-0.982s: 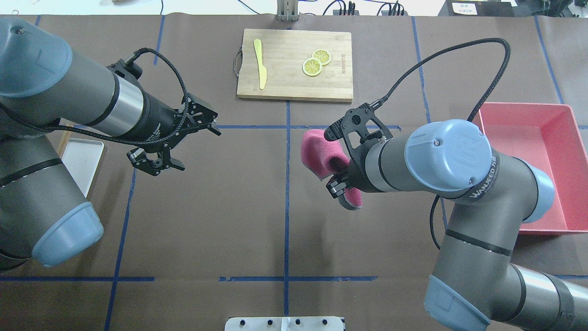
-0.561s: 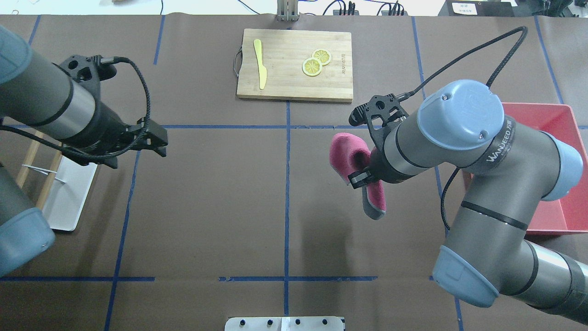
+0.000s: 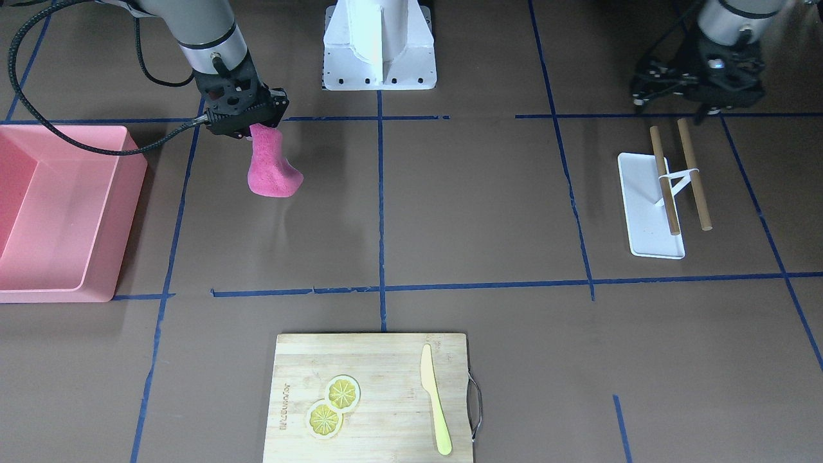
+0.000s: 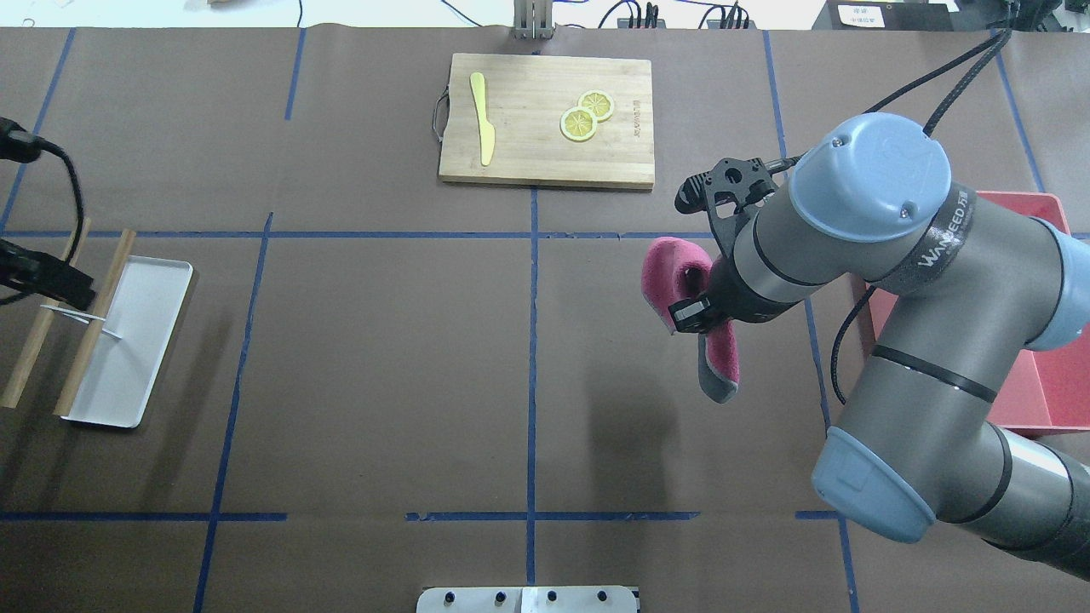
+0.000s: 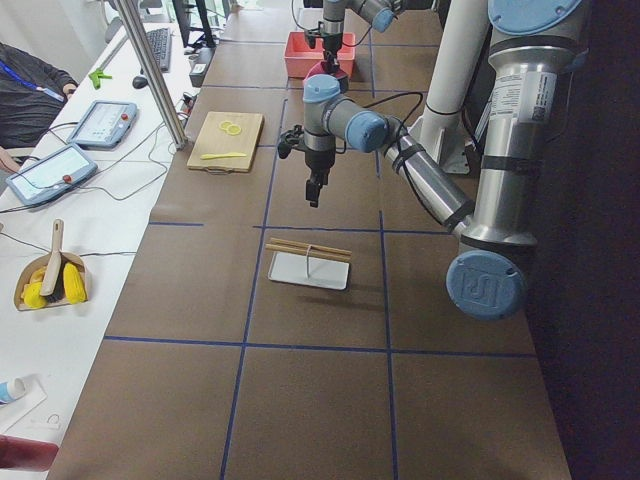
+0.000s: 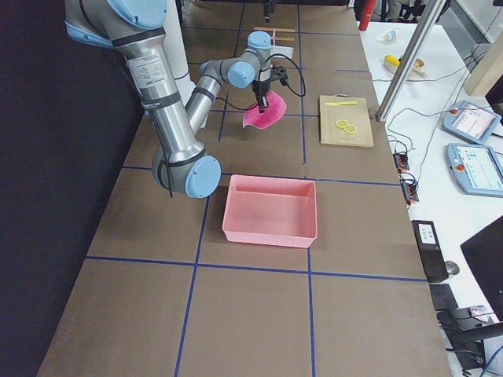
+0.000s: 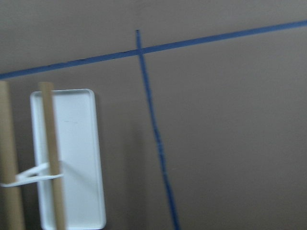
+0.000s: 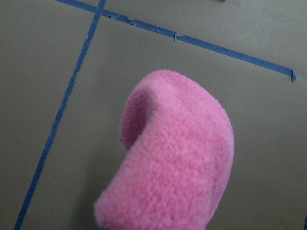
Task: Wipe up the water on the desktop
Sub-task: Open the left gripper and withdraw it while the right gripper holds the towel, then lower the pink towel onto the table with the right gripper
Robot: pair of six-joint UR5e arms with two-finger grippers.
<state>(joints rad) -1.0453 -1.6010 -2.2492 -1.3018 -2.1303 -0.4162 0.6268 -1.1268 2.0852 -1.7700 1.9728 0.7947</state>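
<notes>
The desktop (image 4: 383, 358) is a matte brown surface crossed by dark-blue tape lines; no water shows on it. My right gripper (image 4: 694, 311) is shut on a pink cloth (image 4: 666, 264) and holds it above the desktop, right of centre. The cloth hangs folded below the fingers in the front-facing view (image 3: 273, 170) and fills the right wrist view (image 8: 177, 158). My left gripper (image 3: 697, 106) hovers empty near the wooden sticks at the table's left end. It looks open, and its fingers do not show in the left wrist view.
A bamboo cutting board (image 4: 528, 162) with a yellow knife (image 4: 483, 119) and lemon slices (image 4: 586, 115) lies at the far middle. A pink bin (image 4: 1022, 375) stands at the right. A white tray (image 4: 128, 340) with two wooden sticks (image 4: 92, 319) lies at the left.
My right arm has carried the pink cloth rightward, toward the pink bin. My left arm has pulled back left, almost out of the overhead view, uncovering the white tray.
</notes>
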